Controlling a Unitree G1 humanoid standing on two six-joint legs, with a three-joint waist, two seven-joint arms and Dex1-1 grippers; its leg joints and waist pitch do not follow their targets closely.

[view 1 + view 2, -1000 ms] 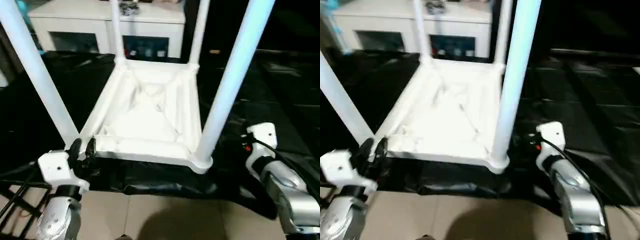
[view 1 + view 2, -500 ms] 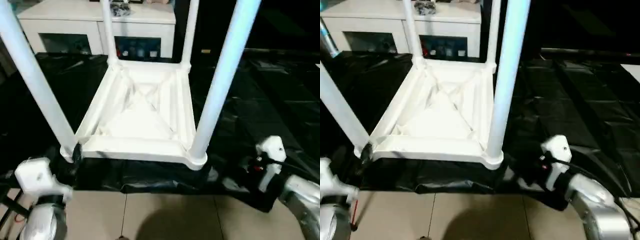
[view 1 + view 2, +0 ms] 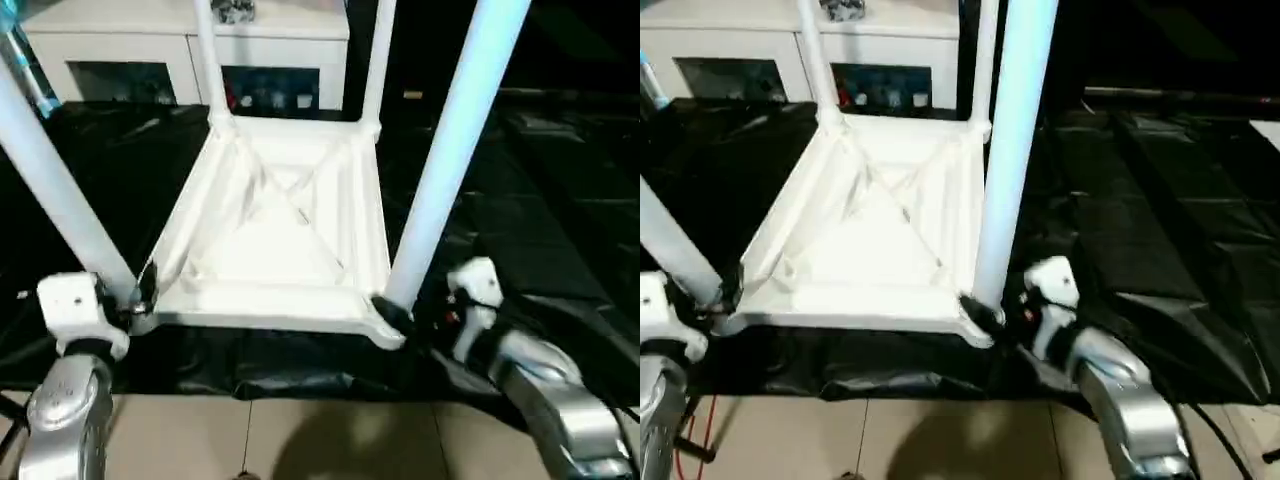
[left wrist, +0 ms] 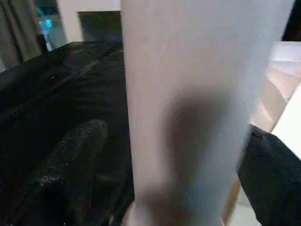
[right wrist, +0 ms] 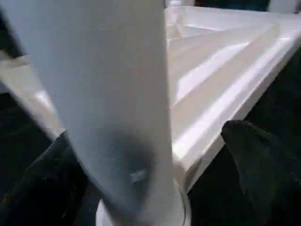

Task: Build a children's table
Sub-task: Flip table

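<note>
The children's table lies upside down on a black sheet, its ribbed white tabletop point(image 3: 280, 230) facing up. All its white legs stand upright in the corner sockets: near-left leg point(image 3: 60, 190), near-right leg point(image 3: 450, 160), and two far legs point(image 3: 208, 60) point(image 3: 375, 60). My left gripper point(image 3: 140, 298) is at the base of the near-left leg. In the left wrist view that leg point(image 4: 197, 108) rises between the spread black fingers point(image 4: 70, 165), with a gap on one side. My right gripper point(image 3: 392, 312) straddles the foot of the near-right leg point(image 5: 117, 108), fingers point(image 5: 263, 160) wide apart.
A white cabinet point(image 3: 150, 40) with glass-fronted compartments stands behind the table. The crinkled black sheet point(image 3: 560, 200) stretches to the right and left. Tan floor tiles point(image 3: 300, 440) run along the near edge, with a red cable point(image 3: 685, 440) at my left.
My left gripper's fingers have spread and now sit around the near-left leg's base. My right gripper has moved left, up to the near-right leg's base. The table stays put.
</note>
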